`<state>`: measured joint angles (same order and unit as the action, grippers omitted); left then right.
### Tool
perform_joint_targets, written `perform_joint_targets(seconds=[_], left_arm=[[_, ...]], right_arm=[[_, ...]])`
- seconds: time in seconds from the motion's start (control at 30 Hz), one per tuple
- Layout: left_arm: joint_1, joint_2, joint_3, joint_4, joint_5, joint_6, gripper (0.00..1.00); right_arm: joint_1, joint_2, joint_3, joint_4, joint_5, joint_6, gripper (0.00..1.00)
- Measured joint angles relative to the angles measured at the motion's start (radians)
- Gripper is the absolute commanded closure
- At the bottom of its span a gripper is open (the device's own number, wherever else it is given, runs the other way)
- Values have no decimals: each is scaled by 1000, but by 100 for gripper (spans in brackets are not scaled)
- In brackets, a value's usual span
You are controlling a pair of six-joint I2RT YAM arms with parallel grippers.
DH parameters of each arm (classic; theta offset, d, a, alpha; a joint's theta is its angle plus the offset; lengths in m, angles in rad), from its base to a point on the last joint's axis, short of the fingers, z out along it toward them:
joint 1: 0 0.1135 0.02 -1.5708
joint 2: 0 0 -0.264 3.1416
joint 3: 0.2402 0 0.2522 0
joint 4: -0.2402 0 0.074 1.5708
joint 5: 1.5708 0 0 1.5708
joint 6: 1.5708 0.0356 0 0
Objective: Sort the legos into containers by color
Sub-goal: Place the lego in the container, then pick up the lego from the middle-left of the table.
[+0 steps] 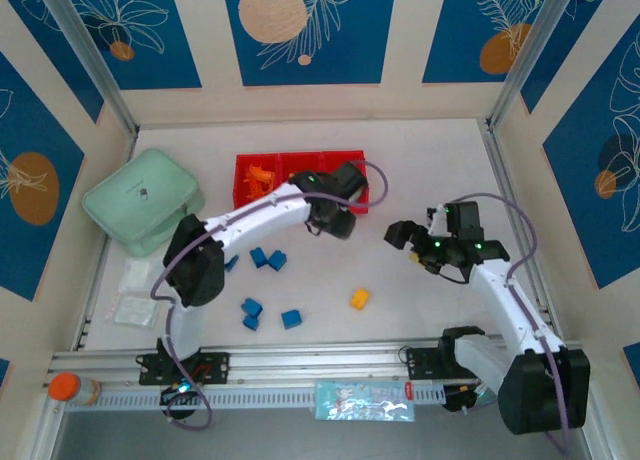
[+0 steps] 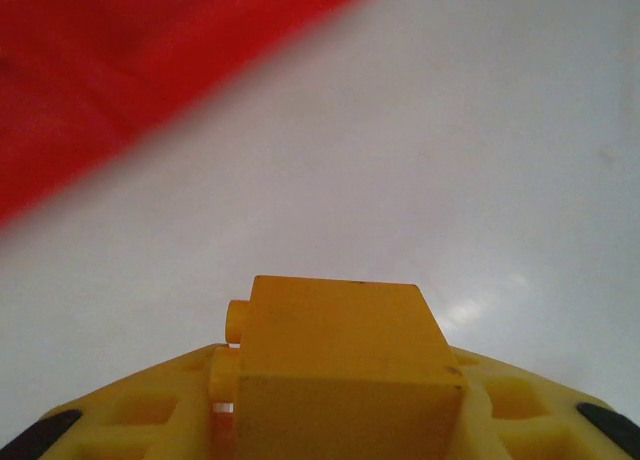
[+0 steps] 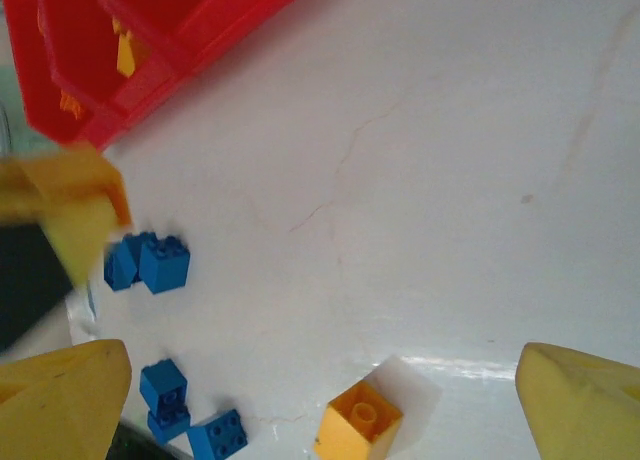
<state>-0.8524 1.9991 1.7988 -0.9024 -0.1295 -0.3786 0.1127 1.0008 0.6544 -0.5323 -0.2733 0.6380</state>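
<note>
Left wrist view: yellow lego (image 2: 340, 350), judged light, rigid, slick-sided; pinched across flat faces by left hand (image 1: 335, 218), just beside red containers (image 2: 90, 70). Right hand (image 1: 402, 234) stood wide above table (image 1: 420, 160); loose lego (image 1: 359, 298) probably suited the same flat-side hold.

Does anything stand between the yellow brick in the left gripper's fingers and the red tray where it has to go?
Nothing visible does. The left gripper holds the yellow brick close to the red tray, and bare white table lies between them.
</note>
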Motion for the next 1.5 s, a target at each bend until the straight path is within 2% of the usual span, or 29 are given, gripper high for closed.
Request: perform_joint_targets(seconds=[0.13,0.3,0.4,0.57,0.8,1.07,1.17,1.5], left_arm=[[124,12,65,-19,-72,15,64],[222,98,198,-19,-135,37,64],[246,191,283,-20,-143,46,62],[253,314,363,-31,-158,64,47],[251,285,338,-41,-117,74,38],[228,142,225,-45,-71,76,32],[197,62,122,-29,-46,64,30],[-74,-66,-114,-3,63,-44,26]], right_arm=[[97,72,34,43,28,30,1],[159,158,84,76,62,44,1],[167,189,103,90,69,45,1],[170,197,113,99,85,47,1],[162,198,122,92,95,40,1],[110,198,131,65,90,14,1],[79,186,131,44,83,2,1],[-17,53,67,-51,60,-26,1]])
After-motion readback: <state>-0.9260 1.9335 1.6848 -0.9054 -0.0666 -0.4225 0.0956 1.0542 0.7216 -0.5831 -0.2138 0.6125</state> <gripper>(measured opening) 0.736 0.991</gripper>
